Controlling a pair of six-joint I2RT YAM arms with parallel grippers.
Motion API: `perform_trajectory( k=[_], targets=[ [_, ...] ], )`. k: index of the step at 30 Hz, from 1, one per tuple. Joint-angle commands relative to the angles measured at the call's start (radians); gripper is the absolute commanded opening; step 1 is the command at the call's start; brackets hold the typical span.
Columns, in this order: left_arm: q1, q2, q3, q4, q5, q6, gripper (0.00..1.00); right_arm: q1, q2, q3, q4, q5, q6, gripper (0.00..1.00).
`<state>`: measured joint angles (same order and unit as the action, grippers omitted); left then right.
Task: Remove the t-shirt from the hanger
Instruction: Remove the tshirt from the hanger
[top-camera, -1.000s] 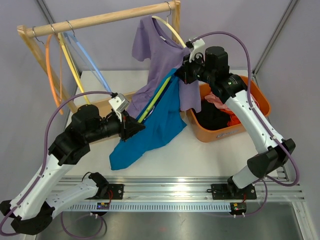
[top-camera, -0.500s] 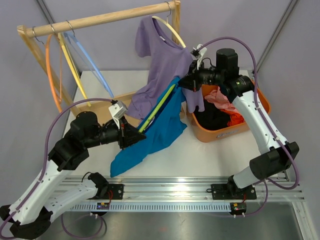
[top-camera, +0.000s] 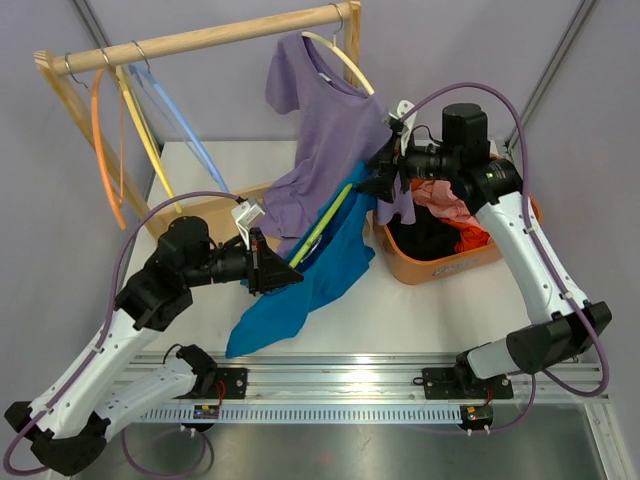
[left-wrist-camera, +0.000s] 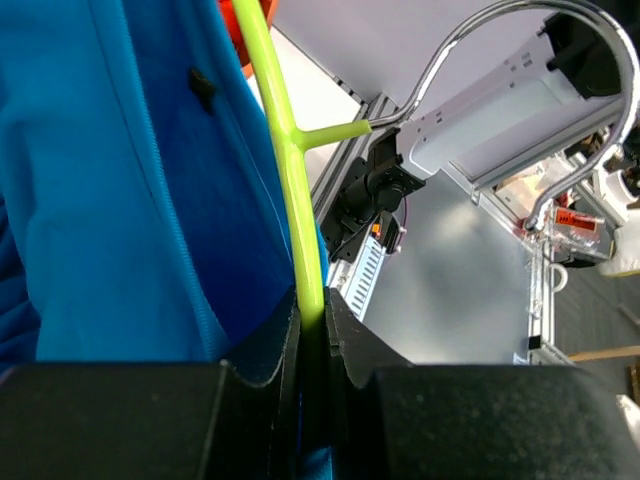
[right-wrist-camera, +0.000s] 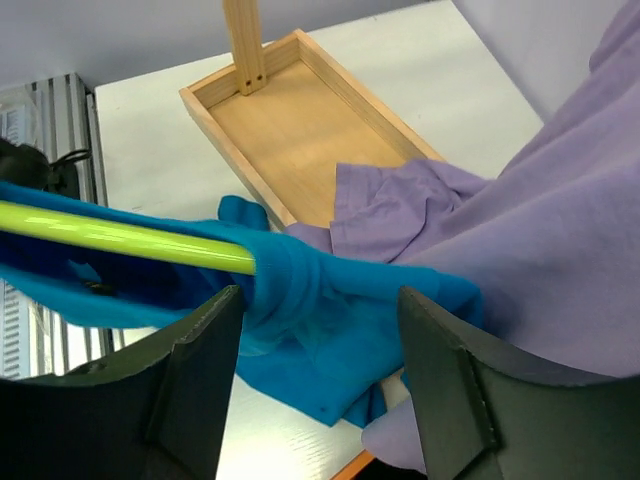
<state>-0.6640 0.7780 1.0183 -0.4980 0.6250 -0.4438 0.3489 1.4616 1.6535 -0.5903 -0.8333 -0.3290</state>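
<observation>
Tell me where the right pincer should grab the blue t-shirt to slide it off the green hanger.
Likely the blue t-shirt bunch wrapping the green hanger arm's tip, coming from beyond that tip: the open right pincer faces it there.

The t-shirt (top-camera: 338, 255) is bright blue and hangs crumpled over the lime-green plastic hanger (top-camera: 318, 228). The hanger is tilted: its lower end, held in the left pincer, points to the near left, and its upper end is hidden inside the fabric. The shirt's loose end reaches down to the white table (top-camera: 420, 300), close to the near edge.
</observation>
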Motion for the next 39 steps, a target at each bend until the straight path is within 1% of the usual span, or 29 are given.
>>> perform_trajectory(
  k=[1,2,4,5,6,7,8,9,10,11,12,13,14,15,16,18,20,21,22,23,24,26,28,31,33,35,36,37,39],
  targets=[
    [0.052,-0.017,-0.026,0.081,0.062,-0.061,0.0,-0.005,-0.087,0.029,-0.038,-0.081,-0.139,0.7],
    [0.076,-0.022,-0.035,0.081,0.074,-0.068,0.0,-0.005,-0.095,0.035,-0.072,-0.102,-0.174,0.75],
    [0.095,-0.023,-0.037,0.078,0.091,-0.069,0.0,-0.005,-0.102,0.046,-0.121,-0.13,-0.241,0.79],
    [0.105,-0.022,-0.035,0.075,0.111,-0.069,0.0,-0.007,-0.112,0.051,-0.169,-0.176,-0.363,0.82],
    [0.107,-0.022,-0.035,0.075,0.123,-0.067,0.0,-0.005,-0.115,0.057,-0.204,-0.176,-0.364,0.84],
    [0.109,-0.02,-0.034,0.076,0.134,-0.065,0.0,-0.005,-0.113,0.063,-0.253,-0.253,-0.506,0.84],
    [0.109,-0.017,-0.034,0.081,0.146,-0.065,0.0,-0.005,-0.103,0.074,-0.311,-0.295,-0.591,0.85],
    [0.109,-0.008,-0.03,0.082,0.178,-0.062,0.0,-0.002,-0.095,0.093,-0.406,-0.335,-0.663,0.86],
    [0.109,0.001,-0.026,0.085,0.194,-0.061,0.0,0.004,-0.084,0.104,-0.44,-0.393,-0.762,0.87],
    [0.109,0.006,-0.024,0.093,0.211,-0.061,0.0,0.015,-0.057,0.132,-0.465,-0.404,-0.794,0.87],
    [0.109,0.016,-0.021,0.098,0.243,-0.061,0.0,0.034,-0.04,0.149,-0.514,-0.4,-0.818,0.87],
    [0.109,0.032,-0.017,0.099,0.258,-0.061,0.0,0.073,-0.02,0.172,-0.552,-0.377,-0.91,0.86],
    [0.109,0.04,-0.006,0.101,0.272,-0.061,0.0,0.096,0.017,0.216,-0.587,-0.36,-0.956,0.86],
    [0.109,0.049,0.0,0.095,0.292,-0.055,0.0,0.116,0.034,0.235,-0.626,-0.342,-0.976,0.85],
    [0.109,0.062,0.009,0.089,0.301,-0.049,0.0,0.152,0.052,0.255,-0.652,-0.307,-1.03,0.85],
    [0.109,0.076,0.035,0.064,0.318,-0.027,0.0,0.183,0.106,0.313,-0.706,-0.279,-1.062,0.83],
    [0.109,0.092,0.049,0.053,0.329,-0.016,0.0,0.22,0.164,0.376,-0.759,-0.248,-1.116,0.79],
    [0.109,0.095,0.061,0.055,0.331,-0.015,0.0,0.231,0.189,0.406,-0.842,-0.241,-1.143,0.78],
    [0.109,0.098,0.065,0.053,0.329,-0.013,0.0,0.239,0.212,0.435,-0.891,-0.225,-1.2,0.72],
    [0.109,0.098,0.071,0.047,0.329,-0.012,0.0,0.246,0.256,0.501,-0.94,-0.224,-1.223,0.7],
    [0.109,0.101,0.08,0.041,0.321,-0.004,0.0,0.246,0.275,0.532,-1.032,-0.225,-1.246,0.67],
    [0.109,0.101,0.085,0.029,0.318,0.005,0.0,0.248,0.293,0.552,-1.048,-0.218,-1.245,0.6],
    [0.109,0.101,0.085,0.029,0.315,0.005,0.0,0.251,0.281,0.529,-1.048,-0.198,-1.271,0.58],
    [0.11,0.106,0.091,0.019,0.309,0.013,0.0,0.257,0.273,0.52,-1.048,-0.193,-1.254,0.54],
    [0.112,0.116,0.103,-0.025,0.283,0.043,0.0,0.257,0.261,0.528,-1.042,-0.199,-1.248,0.53],
    [0.118,0.122,0.121,-0.071,0.266,0.069,0.0,0.257,0.237,0.532,-1.002,-0.205,-1.17,0.53],
    [0.122,0.127,0.127,-0.089,0.239,0.08,0.0,0.257,0.223,0.525,-0.924,-0.204,-1.123,0.53],
    [0.125,0.135,0.135,-0.106,0.231,0.091,0.0,0.257,0.208,0.513,-0.893,-0.204,-1.058,0.53],
    [0.132,0.141,0.149,-0.138,0.216,0.112,0.0,0.257,0.177,0.48,-0.873,-0.204,-1.045,0.53]
  ],
)
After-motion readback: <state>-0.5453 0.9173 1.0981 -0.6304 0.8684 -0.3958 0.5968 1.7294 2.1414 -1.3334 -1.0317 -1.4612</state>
